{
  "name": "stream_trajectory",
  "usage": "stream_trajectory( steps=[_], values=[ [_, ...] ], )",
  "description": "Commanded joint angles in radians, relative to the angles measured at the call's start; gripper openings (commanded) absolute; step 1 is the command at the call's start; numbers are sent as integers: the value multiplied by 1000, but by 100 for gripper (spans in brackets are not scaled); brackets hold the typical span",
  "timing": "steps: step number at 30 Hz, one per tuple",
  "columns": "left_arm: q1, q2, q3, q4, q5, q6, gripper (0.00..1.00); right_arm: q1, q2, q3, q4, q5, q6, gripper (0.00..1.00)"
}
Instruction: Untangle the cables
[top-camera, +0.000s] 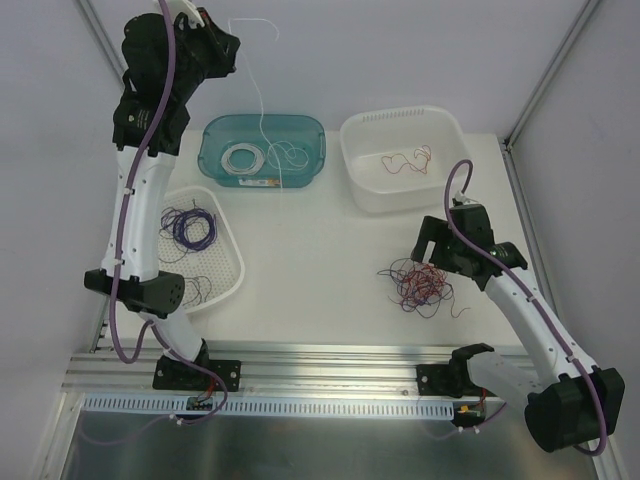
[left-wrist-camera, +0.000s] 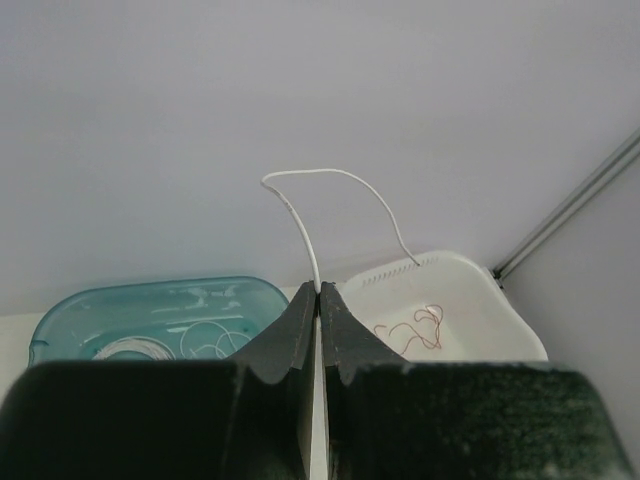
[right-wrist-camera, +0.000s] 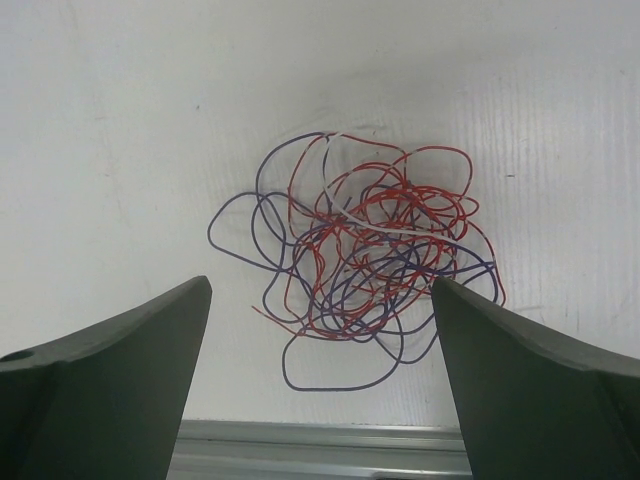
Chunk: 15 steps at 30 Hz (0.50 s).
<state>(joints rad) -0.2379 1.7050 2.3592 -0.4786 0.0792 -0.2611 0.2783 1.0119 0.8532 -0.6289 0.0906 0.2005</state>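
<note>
Left gripper (left-wrist-camera: 318, 293) high (pinched), right gripper (right-wrist-camera: 320, 285) low, spread

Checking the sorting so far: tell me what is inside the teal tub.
Inside the teal tub: a coiled white wire and looser white loops. Another white strand rises into the left arm's jaws, shut on it. Nothing covers the contents.

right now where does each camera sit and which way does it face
top external: above and behind, looking down on the table; left arm, right arm show.
left wrist: high, facing the back wall; left claw shut on a white cable.
right wrist: low, looking down at the tangled cables under the open right claw.
shared: top and left wrist both show teal bin and white bin.
</note>
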Motion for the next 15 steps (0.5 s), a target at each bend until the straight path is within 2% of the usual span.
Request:
stream_trajectory(
  steps=[1,15],
  values=[
    [28,22,35,143,24,-33,0,-2,-9,44,-2,-52,-35,97],
    [169,162,32,267,80,-164,0,-4,59,83,3,-37,-59,97]
  ],
)
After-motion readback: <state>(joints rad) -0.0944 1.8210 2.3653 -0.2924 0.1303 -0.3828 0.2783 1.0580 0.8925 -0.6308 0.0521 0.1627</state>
